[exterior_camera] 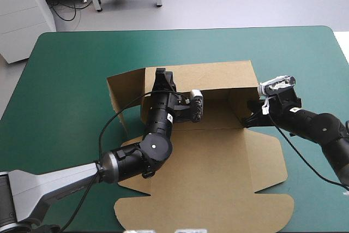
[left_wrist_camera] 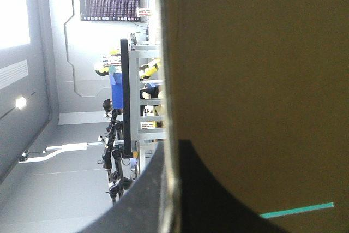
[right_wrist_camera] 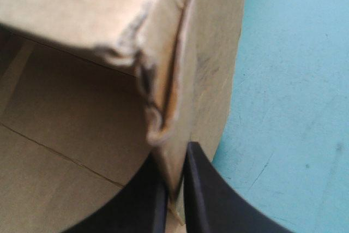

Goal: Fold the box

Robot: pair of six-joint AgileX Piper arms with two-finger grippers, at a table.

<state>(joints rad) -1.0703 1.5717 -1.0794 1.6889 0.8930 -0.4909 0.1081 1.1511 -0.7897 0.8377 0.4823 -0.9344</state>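
The brown box (exterior_camera: 218, 156) lies mid-table with its lid flat toward the near edge and its back and side walls raised. My left gripper (exterior_camera: 162, 78) stands at the top edge of the back wall near its left corner. In the left wrist view the board (left_wrist_camera: 256, 80) runs between the black fingers of the left gripper (left_wrist_camera: 172, 148), which is shut on it. My right gripper (exterior_camera: 252, 112) is at the right side wall. There the right gripper (right_wrist_camera: 175, 175) pinches the crumpled wall corner (right_wrist_camera: 210, 53), shut on the box.
The teal-green cover (exterior_camera: 71, 69) shows on all sides of the box, widest at the left and right. A left flap (exterior_camera: 122, 88) stands angled outward. The lid's rounded flaps reach close to the table's near edge (exterior_camera: 207, 223).
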